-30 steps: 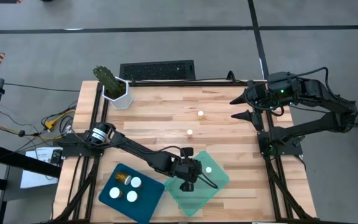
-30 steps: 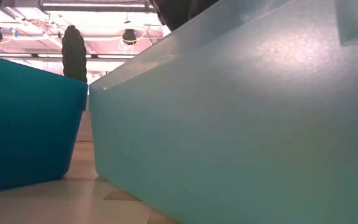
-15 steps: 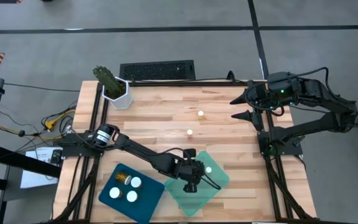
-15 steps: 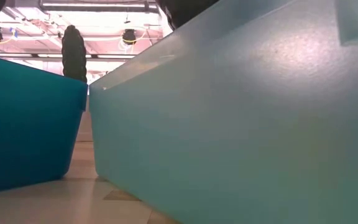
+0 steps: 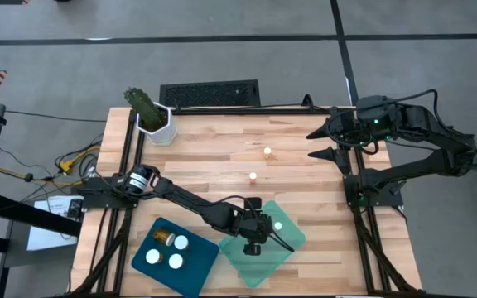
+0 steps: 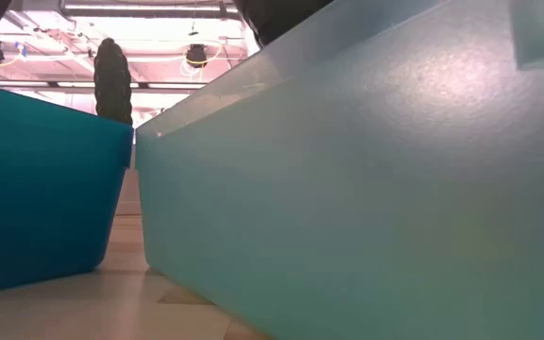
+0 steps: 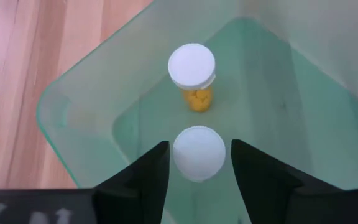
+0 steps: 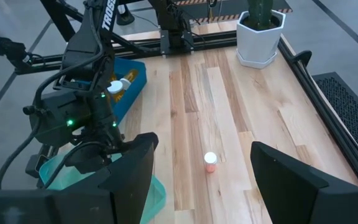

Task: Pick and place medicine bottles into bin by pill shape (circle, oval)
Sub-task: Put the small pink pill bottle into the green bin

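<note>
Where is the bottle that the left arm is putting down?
In the left wrist view, the bottle sits between the left gripper's fingers, inside the light green bin, beside another bottle.

Grey concrete floor (image 5: 222,41) crossed by dark lines — bright ceiling lights (image 6: 196,55) overhead — cables (image 5: 69,159) trailing beside

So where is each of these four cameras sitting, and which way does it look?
High: overhead, straight down; both arms, left gripper over the light green bin.
Low: tabletop level, against the bin walls; hardly any arm.
Left wrist: down past its fingers at two bottles.
Right wrist: across the table; right gripper open.
Shared: high and right wrist both show the plant pot.
</note>
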### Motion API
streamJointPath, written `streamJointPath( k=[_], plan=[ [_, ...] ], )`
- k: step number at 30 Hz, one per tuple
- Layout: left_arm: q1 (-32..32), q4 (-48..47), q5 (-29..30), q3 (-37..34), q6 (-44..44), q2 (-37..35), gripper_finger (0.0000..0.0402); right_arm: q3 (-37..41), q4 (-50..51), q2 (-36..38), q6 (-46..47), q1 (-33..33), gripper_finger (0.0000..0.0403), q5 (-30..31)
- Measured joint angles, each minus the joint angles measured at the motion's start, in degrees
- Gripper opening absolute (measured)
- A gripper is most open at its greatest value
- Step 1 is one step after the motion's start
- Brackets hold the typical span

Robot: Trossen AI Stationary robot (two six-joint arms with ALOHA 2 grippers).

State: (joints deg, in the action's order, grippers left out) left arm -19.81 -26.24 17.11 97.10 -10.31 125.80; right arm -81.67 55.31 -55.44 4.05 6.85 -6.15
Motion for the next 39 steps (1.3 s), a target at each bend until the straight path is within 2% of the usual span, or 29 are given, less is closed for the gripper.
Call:
streamJointPath(
  k=[6,11,15,21,24,27,30,33,37,39],
  plan=[
    [0.0,-0.6,-0.7,0.8,-1.1,0.0,0.0196,0.0,0.0,0.0,0.0,0.0,0.0282,0.0],
    [0.0,-1.9,-2.9,4.2,-1.4,-0.2,0.0240,0.0,0.0,0.0,0.0,0.0,0.0282,0.0],
    [0.3,-6.9,-3.0,8.8,-0.7,-0.2,0.0270,0.0,0.0,0.0,-0.4,0.0,0.0282,0.0],
    [3.2,-22.6,-2.4,20.2,3.6,-0.2,0.0278,0.0,0.4,0.0,-1.1,0.0,0.0282,0.0],
    [5.9,-32.8,-1.1,25.8,5.6,-0.3,0.0277,0.0,2.0,0.2,-1.1,0.0,0.0282,0.0],
    [9.2,-38.8,-0.9,29.6,8.1,-0.4,0.0277,0.0,4.2,1.0,-1.1,0.0,0.0282,0.0],
    [12.5,-40.2,-1.9,28.8,10.6,-1.9,0.0277,0.0,6.0,1.8,-0.2,0.0,0.0282,0.0],
    [15.5,-38.4,-2.8,24.3,12.3,-3.5,0.0277,0.0,6.3,2.9,0.4,0.0,0.0282,0.0],
    [18.8,-31.5,-9.6,16.1,15.5,-3.9,0.0277,0.0,6.2,4.6,0.5,0.0,0.0282,0.0],
    [19.7,-26.8,-10.7,12.6,17.5,-4.0,0.0277,0.0,6.2,5.2,0.5,0.0,0.0282,0.0]
  ],
)
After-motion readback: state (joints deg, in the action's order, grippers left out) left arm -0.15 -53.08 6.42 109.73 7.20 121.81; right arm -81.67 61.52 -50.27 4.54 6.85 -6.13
